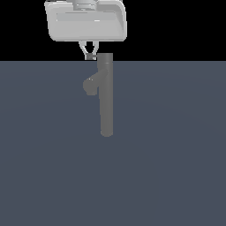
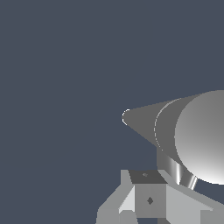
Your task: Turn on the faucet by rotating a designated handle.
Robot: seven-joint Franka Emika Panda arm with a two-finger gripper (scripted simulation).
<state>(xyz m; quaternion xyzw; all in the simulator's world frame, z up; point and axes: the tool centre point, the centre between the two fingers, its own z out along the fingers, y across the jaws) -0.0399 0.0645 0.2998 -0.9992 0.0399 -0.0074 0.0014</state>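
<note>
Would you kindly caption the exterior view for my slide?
Panda gripper poised beside the top of the grey faucet, above its stubby spout.

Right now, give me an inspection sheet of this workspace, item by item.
Surface: plain dark blue-grey floor, uniform.
Faucet: grey column with a stubby spout on the exterior view's left.
Handle: a thin rod seems to jut from the cap beside the fingertips; too small to confirm.
Clutter: nothing seen.
Gripper: at the column's top end, on the exterior view's left of the cap; fingers close together, open or shut unclear.
Cables: nothing seen.
Surroundings: black background beyond the floor.
</note>
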